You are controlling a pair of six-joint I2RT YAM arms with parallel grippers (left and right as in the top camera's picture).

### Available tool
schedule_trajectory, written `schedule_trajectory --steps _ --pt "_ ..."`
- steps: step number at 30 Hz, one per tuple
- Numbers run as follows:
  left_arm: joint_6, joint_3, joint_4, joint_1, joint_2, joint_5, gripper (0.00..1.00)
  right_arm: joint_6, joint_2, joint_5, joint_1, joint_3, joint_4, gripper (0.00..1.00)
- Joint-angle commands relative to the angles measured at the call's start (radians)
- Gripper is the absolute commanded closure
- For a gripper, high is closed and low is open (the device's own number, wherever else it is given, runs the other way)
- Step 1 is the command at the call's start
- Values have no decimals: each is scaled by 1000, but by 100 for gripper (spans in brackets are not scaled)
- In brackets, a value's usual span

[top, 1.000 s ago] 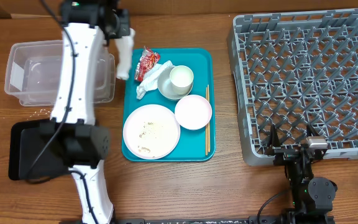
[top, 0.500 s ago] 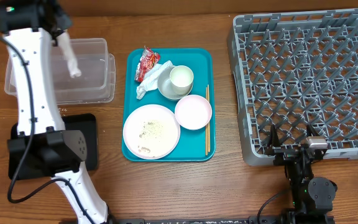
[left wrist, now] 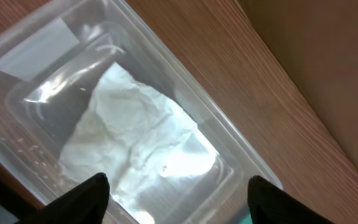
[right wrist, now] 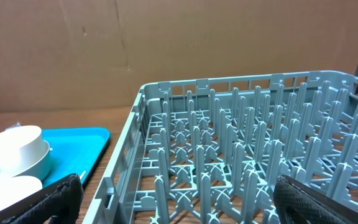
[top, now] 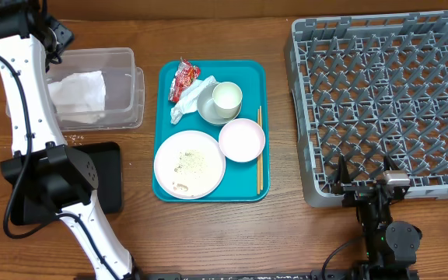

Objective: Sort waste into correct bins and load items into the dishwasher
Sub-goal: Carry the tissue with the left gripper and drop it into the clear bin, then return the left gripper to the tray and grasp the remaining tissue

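1. Crumpled white napkin (top: 78, 93) lying spread inside the clear tub (top: 136, 93), at the far left of the table and apart from the other waste.
2. Left gripper (left wrist: 178, 190) hanging above that tub, fingers spread wide, nothing between them, clear of the napkin.
3. Right gripper (top: 362, 173) low at the near edge of the grey dish rack (top: 379, 93), fingers wide apart and empty.
4. Brown wood-grain table (top: 286, 233) under everything; plain brown cardboard wall (right wrist: 73, 50) behind it.
5. Teal tray (top: 249, 76) between tub and rack, carrying:
   - large white plate (top: 206, 176) strewn with pale rice scraps (top: 187, 162)
   - small white bowl (top: 242, 140) just beside the plate
   - grey bowl (top: 206, 110) with a white cup (top: 226, 97) sitting in it
   - second napkin (top: 189, 99) against the grey bowl
   - red-and-white wrapper (top: 183, 79) at the far corner
   - chopsticks (top: 259, 152) along the right rim
6. Black tray (top: 109, 179) near the left arm's base, its left part hidden by the arm; a few pale crumbs (top: 72, 138) on the wood between it and the tub.
7. Print on the wrapper too small to read; pale rectangular patch (left wrist: 33, 53) on the tub wall, no lettering legible.
8. Grey bowl largely covered by cup and napkin; left gripper hard to make out from overhead, dark against its own arm at the frame's corner.
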Motion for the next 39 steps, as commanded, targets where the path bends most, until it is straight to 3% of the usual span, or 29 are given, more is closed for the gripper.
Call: schedule_trajectory --steps 1,5,7,9,12,18,21,23,30,33,39 --pt "107 5 2 -1 -7 184 27 -7 -8 5 -6 -10 6 0" --pt "315 5 23 -11 -16 490 30 -7 -8 5 -6 -10 6 0" --pt "384 5 32 -32 -19 611 45 -7 -8 5 -6 -10 6 0" --pt "425 5 33 -59 -19 661 53 -7 -8 5 -6 -10 6 0" --pt "464 5 27 -126 -19 620 48 -7 -8 5 -6 -10 6 0" --pt "472 4 8 -288 -7 331 43 -7 -8 5 -6 -10 6 0" --pt "475 4 -27 -357 15 159 30 -7 -8 5 -6 -10 6 0" --pt "475 4 -56 -389 38 93 28 -7 -8 5 -6 -10 6 0" --pt "490 4 -168 -415 162 86 28 -7 -8 5 -6 -10 6 0" --pt "494 4 -199 -409 209 88 34 -7 -8 5 -6 -10 6 0" --pt "624 4 -232 -418 256 208 35 -7 -8 5 -6 -10 6 0"
